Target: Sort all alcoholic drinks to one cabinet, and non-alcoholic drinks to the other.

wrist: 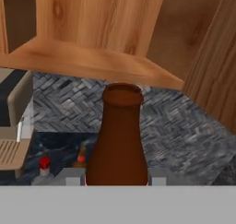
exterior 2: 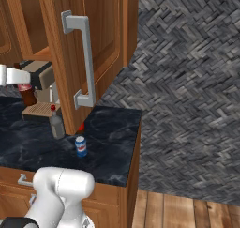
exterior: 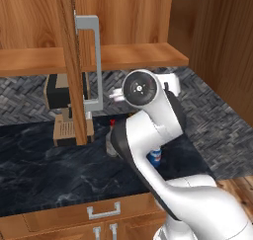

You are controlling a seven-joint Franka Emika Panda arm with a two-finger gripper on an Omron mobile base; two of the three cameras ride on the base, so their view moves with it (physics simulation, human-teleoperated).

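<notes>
The beer bottle is plain brown with a darker mouth. The soda can is blue with a silver top and a white and red mark. The liquor bottle is clear grey under a red cap. The counter is black marble with faint pale veins. The cabinet door at upper left is warm grained wood with a light grey handle. The wall wears a grey herringbone weave. The coffee machine is tan and black.
</notes>
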